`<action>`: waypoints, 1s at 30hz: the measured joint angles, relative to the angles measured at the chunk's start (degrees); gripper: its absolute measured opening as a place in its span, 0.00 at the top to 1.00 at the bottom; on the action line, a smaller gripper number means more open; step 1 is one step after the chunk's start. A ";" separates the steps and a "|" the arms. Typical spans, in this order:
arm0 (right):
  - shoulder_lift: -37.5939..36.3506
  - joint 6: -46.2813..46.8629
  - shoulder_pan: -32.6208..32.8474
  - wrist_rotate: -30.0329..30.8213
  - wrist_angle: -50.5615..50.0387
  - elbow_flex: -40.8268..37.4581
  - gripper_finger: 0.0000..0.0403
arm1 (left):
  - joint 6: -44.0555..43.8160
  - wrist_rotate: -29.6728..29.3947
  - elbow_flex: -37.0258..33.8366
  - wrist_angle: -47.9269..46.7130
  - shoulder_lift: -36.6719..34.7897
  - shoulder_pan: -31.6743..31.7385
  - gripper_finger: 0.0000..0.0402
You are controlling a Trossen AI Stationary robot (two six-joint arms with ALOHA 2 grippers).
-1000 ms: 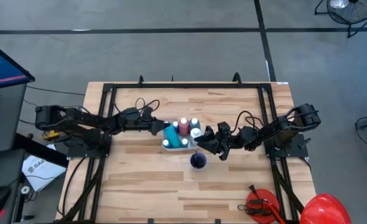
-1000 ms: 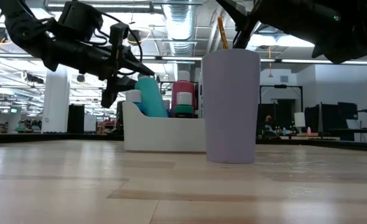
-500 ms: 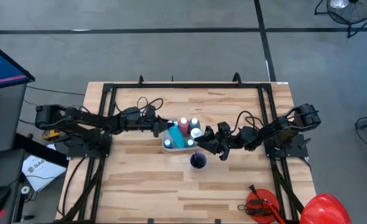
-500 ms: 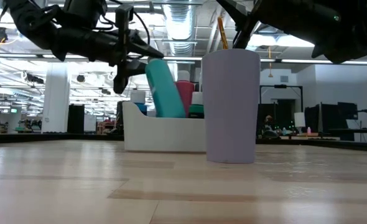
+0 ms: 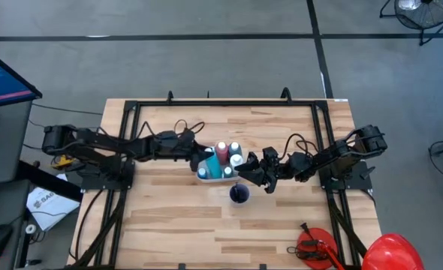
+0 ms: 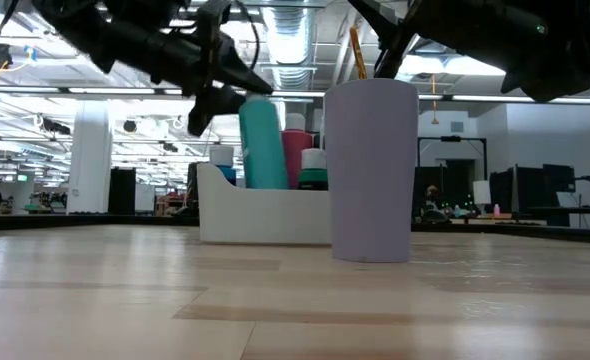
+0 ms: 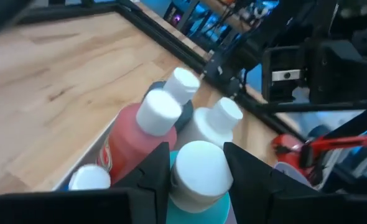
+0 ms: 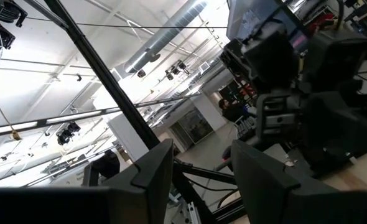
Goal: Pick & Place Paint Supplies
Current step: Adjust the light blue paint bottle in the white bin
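Observation:
A white tray [image 5: 200, 177] near the table's middle holds several bottles: a red one [image 7: 130, 140], white-capped ones [image 7: 219, 118] and a light blue bottle [image 6: 262, 145] with a white cap. My left gripper [image 5: 203, 156] reaches in from the left and is shut on the top of the blue bottle. Just right of the tray stands a pale purple cup [image 6: 372, 170] with a thin brush [image 6: 357, 55] sticking out of it. My right gripper [image 5: 245, 172] hangs open above the cup, beside the brush. The blue bottle's foot is hidden behind the tray wall [image 6: 260, 215]. My left gripper pinches the light blue bottle at its white cap [image 7: 199, 168], one finger [image 7: 155, 177] on each side. The fingers come from the table's left, slanting a little downward. The bottle stands upright below them inside the tray; the tray wall hides whether its foot rests there. My right gripper has the brush's tan handle [image 8: 109, 81] running past one finger [image 8: 152, 171]; I cannot tell whether they touch.
A black frame [image 5: 131, 112] runs around the tabletop. A red tool with a black handle [image 5: 311, 247] and a red dome [image 5: 392, 251] lie at the near right corner. Bare wood [image 5: 176, 225] stretches between the tray and the near edge.
My left gripper has risen and gone a little toward the table's right, rolling as it went. The light blue bottle, which leaned in the tray, has swung upright and stands higher above the tray wall.

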 joint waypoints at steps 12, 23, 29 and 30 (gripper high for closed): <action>0.00 0.00 0.00 0.00 -0.02 0.00 0.62 | 6.67 -6.87 8.16 -17.15 -1.18 -1.42 0.73; 0.04 0.00 0.39 -0.09 -2.20 0.00 0.62 | 6.78 -16.26 8.21 -27.23 -7.02 -1.43 0.73; 0.04 0.00 0.37 -0.07 -3.25 0.00 0.62 | 6.78 -16.05 8.16 -27.30 -6.54 -1.45 0.73; 0.04 0.00 0.37 -0.07 -3.33 0.02 0.62 | 6.78 -16.04 8.14 -27.53 -6.22 -1.45 0.73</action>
